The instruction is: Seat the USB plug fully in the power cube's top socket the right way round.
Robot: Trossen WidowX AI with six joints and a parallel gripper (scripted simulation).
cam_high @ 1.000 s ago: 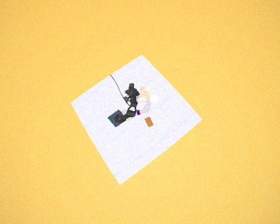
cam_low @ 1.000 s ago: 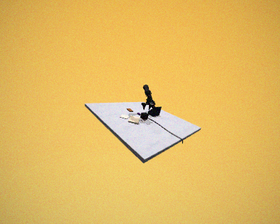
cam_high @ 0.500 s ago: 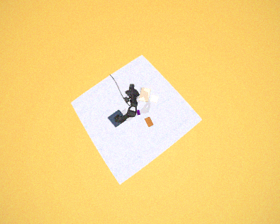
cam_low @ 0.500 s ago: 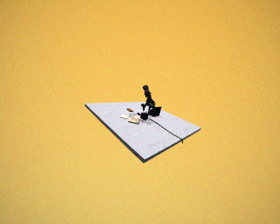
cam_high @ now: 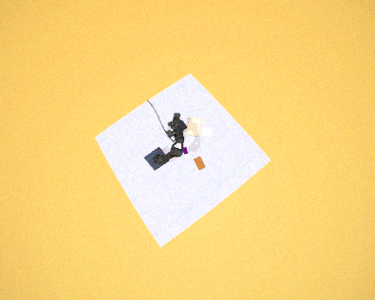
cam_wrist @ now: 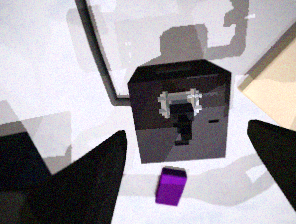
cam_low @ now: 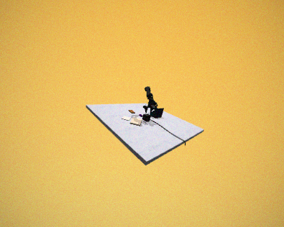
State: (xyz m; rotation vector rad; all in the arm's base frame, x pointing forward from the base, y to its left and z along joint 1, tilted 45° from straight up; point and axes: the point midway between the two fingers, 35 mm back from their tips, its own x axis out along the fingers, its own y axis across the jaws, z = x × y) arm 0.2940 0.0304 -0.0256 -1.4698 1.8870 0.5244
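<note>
The black power cube (cam_wrist: 150, 145) (cam_low: 146, 118) stands on the white table; the arm covers it in the top view. On its top, in the wrist view, a small dark plug (cam_wrist: 181, 108) stands beside silver metal parts (cam_wrist: 164, 104) at the socket. Dark shapes below it blend with the cube, so its depth and which way round it is cannot be told. My gripper (cam_wrist: 185, 131) (cam_low: 146, 110) is open and empty above the cube, with one finger out to each side of the cube in the wrist view. Neither finger touches the plug.
A black cable (cam_high: 157, 112) (cam_low: 167, 130) (cam_wrist: 95, 45) runs from the cube over the table edge. A purple block (cam_high: 185, 150) (cam_wrist: 170, 190) lies close beside the cube. A beige slab (cam_high: 194, 126) (cam_low: 136, 121) (cam_wrist: 275, 82), a white pad (cam_high: 206, 132) and an orange block (cam_high: 199, 163) (cam_low: 131, 111) lie nearby.
</note>
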